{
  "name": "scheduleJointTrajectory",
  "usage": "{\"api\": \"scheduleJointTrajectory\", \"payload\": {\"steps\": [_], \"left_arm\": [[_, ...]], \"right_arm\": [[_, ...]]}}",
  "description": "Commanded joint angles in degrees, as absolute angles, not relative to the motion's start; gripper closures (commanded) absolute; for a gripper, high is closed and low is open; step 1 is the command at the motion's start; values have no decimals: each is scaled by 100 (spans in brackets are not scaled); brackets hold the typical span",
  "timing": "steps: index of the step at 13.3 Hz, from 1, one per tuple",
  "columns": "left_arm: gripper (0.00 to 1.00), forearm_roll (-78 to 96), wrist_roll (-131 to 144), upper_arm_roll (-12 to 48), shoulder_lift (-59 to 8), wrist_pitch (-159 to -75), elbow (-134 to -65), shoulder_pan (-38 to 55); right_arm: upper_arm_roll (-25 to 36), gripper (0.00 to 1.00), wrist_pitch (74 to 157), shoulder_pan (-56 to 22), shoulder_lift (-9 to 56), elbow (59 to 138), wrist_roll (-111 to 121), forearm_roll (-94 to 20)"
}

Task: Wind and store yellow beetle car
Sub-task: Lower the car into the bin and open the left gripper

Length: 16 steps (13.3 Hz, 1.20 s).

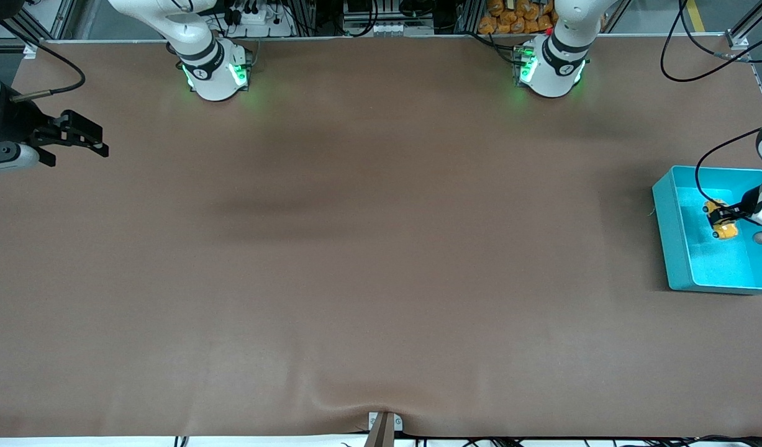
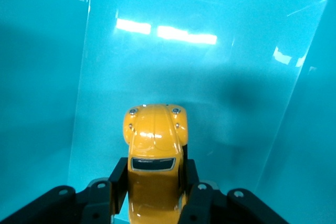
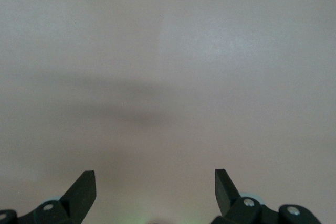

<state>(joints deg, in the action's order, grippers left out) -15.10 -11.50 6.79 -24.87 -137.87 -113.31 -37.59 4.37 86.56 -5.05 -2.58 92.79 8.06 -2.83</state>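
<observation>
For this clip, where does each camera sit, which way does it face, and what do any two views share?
Front view: high across the table, facing both arm bases; left gripper over the teal bin, right gripper waiting at the right arm's end.
Left wrist view: looks down into the bin past its fingers shut on the yellow beetle car.
Right wrist view: looks at bare table past open fingers.
Front and left wrist views share car and bin.

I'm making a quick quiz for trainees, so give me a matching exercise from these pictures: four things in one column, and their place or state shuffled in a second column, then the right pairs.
Column one:
1. yellow beetle car
2. left gripper
3. right gripper
4. teal bin

Column two:
A. open, holding nothing, over bare table
B. on the table at the left arm's end
C. clamped between two black fingers
D. shut, inside the bin

Pairs: 1-C, 2-D, 3-A, 4-B
</observation>
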Motion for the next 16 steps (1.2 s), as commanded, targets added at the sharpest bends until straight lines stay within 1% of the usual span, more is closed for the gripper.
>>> {"api": "scheduleJointTrajectory", "payload": {"steps": [1,7,9,10,11,12,13,15,16], "left_arm": [[91,-1888,-1169,747,-2653,-13947,-11197,-3823],[89,-2162,-1169,747,-2944,-14098,-11092,-3841],[81,-2171,-1169,747,-2988,-14176,-11100,-3841],[77,-2171,-1169,747,-3014,-14177,-11092,-3841],[65,-2171,-1169,747,-3058,-14238,-11092,-3841],[61,-2171,-1169,747,-3076,-14282,-11092,-3841],[50,-2171,-1169,747,-3146,-14326,-11092,-3841],[34,-2162,-1169,747,-3155,-14414,-11100,-3841],[24,-2162,-1160,747,-3129,-14405,-11101,-3841]], "right_arm": [[483,0,8675,-589,-290,9308,729,-237],[483,0,8692,-554,-281,9237,738,-237],[483,0,8675,-589,-220,9202,695,-246],[483,0,8666,-589,-220,9202,720,-246],[483,0,8666,-571,-220,9202,721,-246],[483,0,8675,-571,-220,9202,721,-246],[483,0,8701,-571,-211,9202,721,-255],[483,0,8701,-606,-211,9159,712,-264],[483,0,8719,-606,-211,9158,721,-272]]}}
